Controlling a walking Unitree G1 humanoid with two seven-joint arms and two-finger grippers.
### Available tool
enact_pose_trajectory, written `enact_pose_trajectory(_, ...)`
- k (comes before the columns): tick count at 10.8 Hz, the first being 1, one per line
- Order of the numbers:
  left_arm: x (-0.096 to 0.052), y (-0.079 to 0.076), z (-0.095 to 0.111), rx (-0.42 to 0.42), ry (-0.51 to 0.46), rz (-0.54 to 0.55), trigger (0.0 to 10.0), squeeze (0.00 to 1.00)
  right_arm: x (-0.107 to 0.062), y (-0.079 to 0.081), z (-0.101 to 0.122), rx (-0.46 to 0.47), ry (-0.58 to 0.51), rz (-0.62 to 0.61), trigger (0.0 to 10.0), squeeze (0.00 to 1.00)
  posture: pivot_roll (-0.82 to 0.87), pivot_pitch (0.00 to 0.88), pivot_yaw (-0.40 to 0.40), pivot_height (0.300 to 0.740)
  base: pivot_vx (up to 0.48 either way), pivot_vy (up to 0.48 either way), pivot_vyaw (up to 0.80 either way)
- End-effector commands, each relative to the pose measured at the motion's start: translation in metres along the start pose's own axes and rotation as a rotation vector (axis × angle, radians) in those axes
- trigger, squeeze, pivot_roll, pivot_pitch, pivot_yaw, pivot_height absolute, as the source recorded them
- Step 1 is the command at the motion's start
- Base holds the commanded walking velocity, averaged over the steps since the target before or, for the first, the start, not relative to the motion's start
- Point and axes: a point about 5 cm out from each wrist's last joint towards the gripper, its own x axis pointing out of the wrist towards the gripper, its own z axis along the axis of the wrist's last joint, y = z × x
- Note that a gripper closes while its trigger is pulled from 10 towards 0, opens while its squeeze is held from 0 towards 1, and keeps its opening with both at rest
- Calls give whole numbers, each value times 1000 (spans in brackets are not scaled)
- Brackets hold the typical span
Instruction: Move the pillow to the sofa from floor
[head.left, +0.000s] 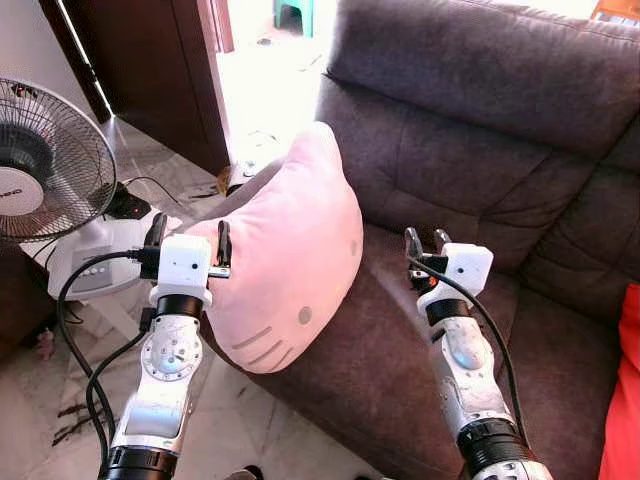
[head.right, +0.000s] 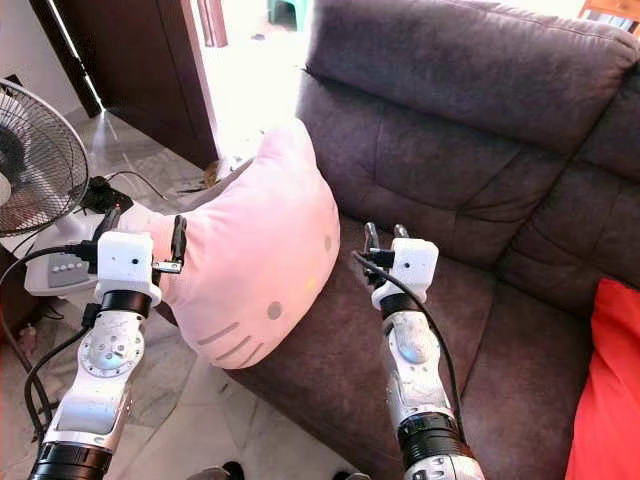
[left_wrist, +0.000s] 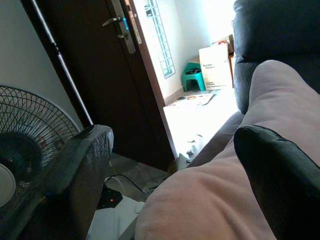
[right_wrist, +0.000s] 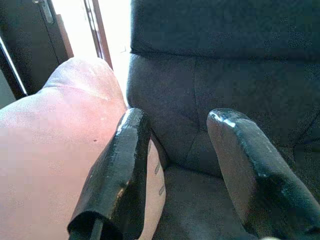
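Now the pink pillow leans on the dark sofa seat's front edge. Left gripper, fingers apart, sits at its side; right gripper, fingers apart, hovers over the seat beside it.

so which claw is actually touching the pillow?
The left claw: its inner finger presses the pink pillow. The right claw hangs open over the sofa seat, apart.
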Motion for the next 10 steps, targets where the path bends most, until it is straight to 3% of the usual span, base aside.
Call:
enact_pose_trajectory(1, -2, 0, -4, -24, 21, -1, 10000, 0, 1, -3, 0, 4, -2, -13, 10000, 0, 127, 138, -12, 740, 0, 0, 0)
enact_pose_trajectory(4, -10, -2, -17, -17, 70, -18, 10000, 0, -2, -4, -5, -8, 23, -11, 10000, 0, 128, 140, -15, 740, 0, 0, 0)
enact_pose_trajectory(5, -16, 1, -25, -6, 98, -19, 10000, 0, -8, -11, -13, -23, 54, -23, 10000, 0, 128, 140, -16, 740, 0, 0, 0)
enact_pose_trajectory(8, -52, 15, -66, 46, 267, -2, 10000, 0, -47, -37, -55, -98, 244, -49, 10000, 0, 131, 144, -17, 740, 0, 0, 0)
enact_pose_trajectory(10, -80, 17, -98, 57, 419, 0, 10000, 0, -73, -45, -85, -118, 406, -67, 10000, 0, 129, 141, -13, 740, 0, 0, 0)
